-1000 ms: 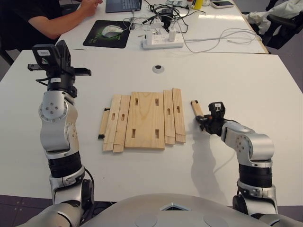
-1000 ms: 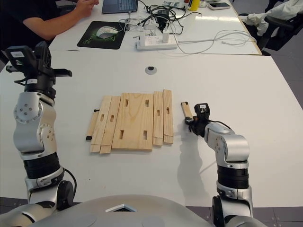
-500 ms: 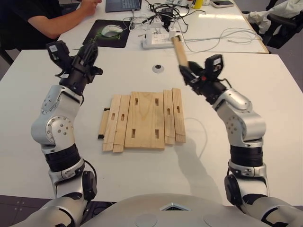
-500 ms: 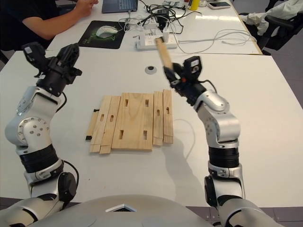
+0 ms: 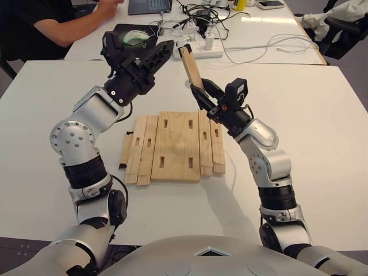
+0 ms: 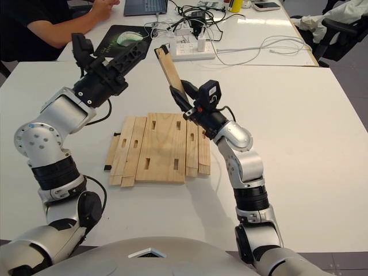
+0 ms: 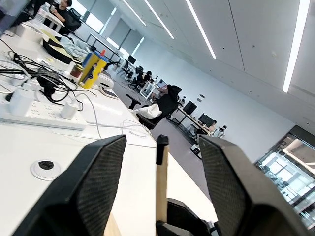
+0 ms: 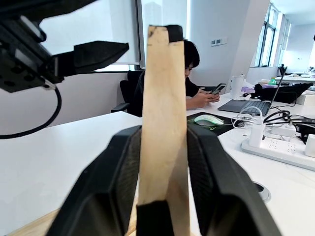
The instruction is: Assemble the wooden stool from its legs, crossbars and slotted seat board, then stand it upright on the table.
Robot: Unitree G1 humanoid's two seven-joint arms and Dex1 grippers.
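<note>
Slippage is the main risk. Head views: the right tool (image 5: 202,96) clamps only the low end of a tilted wooden stick (image 5: 190,66), aloft over the middle of the desk (image 5: 299,115) where seat board (image 5: 177,146) and slats (image 5: 142,148) lie flat; the left tool (image 5: 152,52) gapes at its top. Left wrist view: pads (image 7: 101,191) straddle the tip, not touching; an off-centre closure could lever it loose. Right wrist view: fingers (image 8: 118,187) pinch its faces; a fall from here would scatter the boards.

Open-plan office: desks (image 5: 92,49), laptop (image 5: 149,6), power strip (image 5: 198,52), striplights (image 7: 201,29).
</note>
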